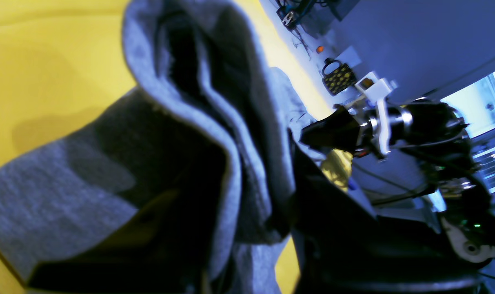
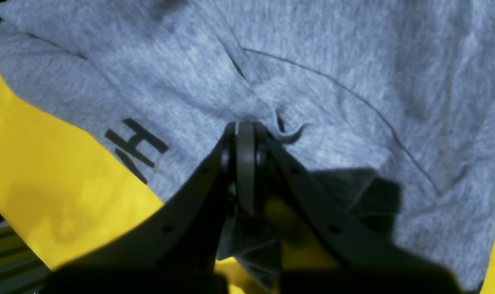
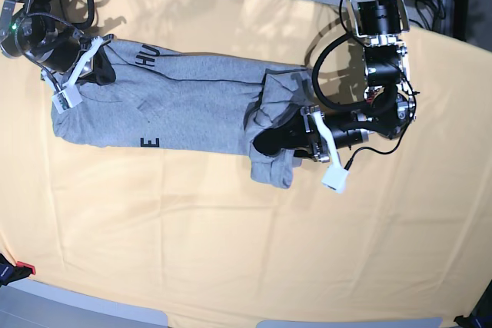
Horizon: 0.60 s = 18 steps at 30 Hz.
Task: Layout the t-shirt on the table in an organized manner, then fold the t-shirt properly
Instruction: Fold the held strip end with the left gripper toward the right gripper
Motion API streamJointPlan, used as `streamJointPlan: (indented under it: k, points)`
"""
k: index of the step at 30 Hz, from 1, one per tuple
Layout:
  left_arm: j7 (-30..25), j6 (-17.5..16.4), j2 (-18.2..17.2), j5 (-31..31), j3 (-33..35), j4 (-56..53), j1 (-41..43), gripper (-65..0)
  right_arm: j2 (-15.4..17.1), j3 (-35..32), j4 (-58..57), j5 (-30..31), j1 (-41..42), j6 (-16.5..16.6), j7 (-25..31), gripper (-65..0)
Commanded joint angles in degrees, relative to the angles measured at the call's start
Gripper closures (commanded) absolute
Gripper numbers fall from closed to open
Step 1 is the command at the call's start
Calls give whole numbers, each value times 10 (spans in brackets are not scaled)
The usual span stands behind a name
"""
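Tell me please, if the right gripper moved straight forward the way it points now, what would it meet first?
The right gripper is shut on the heather-grey cotton t-shirt, so it would only push further into that fabric; the depth behind is unclear.

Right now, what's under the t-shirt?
The t-shirt lies stretched across the table, whose yellow cloth shows all around it. Whatever sits directly beneath the fabric is covered. The right gripper pinches one end, the left gripper the other.

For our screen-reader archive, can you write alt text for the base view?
A grey t-shirt lies stretched sideways on the pale yellow-orange table, its ends pinched by the right gripper on the picture's left and the left gripper on its right. The right end is bunched; black letters show near the left end.
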Motion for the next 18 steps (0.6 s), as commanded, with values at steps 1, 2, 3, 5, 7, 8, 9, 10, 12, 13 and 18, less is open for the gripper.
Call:
streamJointPlan:
  k: [1,2,3,5,7,8,9,10,12,13,18]
  points:
    - [-18,-3,4,-15,0,8,-14,0,8,3,7,9,3,3,9,0]
    - [-18,-3,6,-12,1,7,-14,0,8,3,7,9,3,3,9,0]
    - [-18,-3,6,-12,7,7,-14,0,8,3,7,9,3,3,9,0]
    - [-18,-3,6,-12,24,7,-14,0,8,3,7,9,3,3,9,0]
    - [-17,-3,6,-12,46,7,-14,-29,8,3,7,9,3,3,9,0]
    - [-17,-3,6,-12,57,7,-14,-115,8,3,7,9,3,3,9,0]
    - [-17,-3,6,-12,68,7,-16,-215,8,3,7,9,3,3,9,0]
    - [-17,-3,6,-12,78,7,-16,-312,8,3,7,9,3,3,9,0]
    - [-17,-3,6,-12,94,7,-19,-436,8,3,7,9,3,3,8,0]
    - [-17,-3,6,-12,99,7,-21,-448,8,3,7,8,3,3,8,0]
    - [-17,-3,6,-12,97,7,-37,-447,8,3,7,8,3,3,8,0]
